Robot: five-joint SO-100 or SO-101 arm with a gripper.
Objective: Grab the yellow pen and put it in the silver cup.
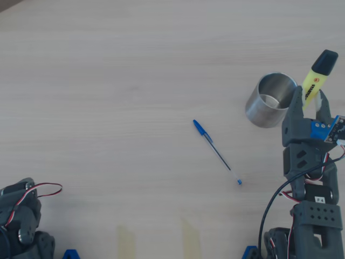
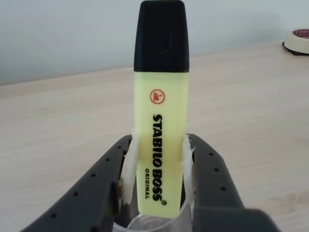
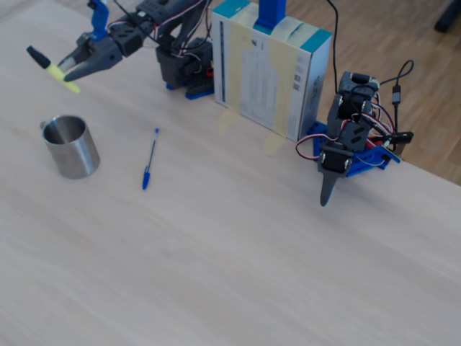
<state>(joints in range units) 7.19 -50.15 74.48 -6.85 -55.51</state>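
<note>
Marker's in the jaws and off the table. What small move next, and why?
Probably shift the gripper left in the overhead view until the yellow pen hangs over the silver cup. The pen sits lifted beside the cup's rim, not above its opening, so releasing now would likely miss.

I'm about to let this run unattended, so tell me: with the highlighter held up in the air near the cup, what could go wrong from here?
1. The gripper clamps only the lower end of the yellow pen; most of its length sticks out, so it might pivot or slip.
2. In the overhead view the pen sits beside the silver cup, not over its opening; an early release would likely miss.
3. The cup looks light, and the lowering fingers could nudge or tip it.
</note>
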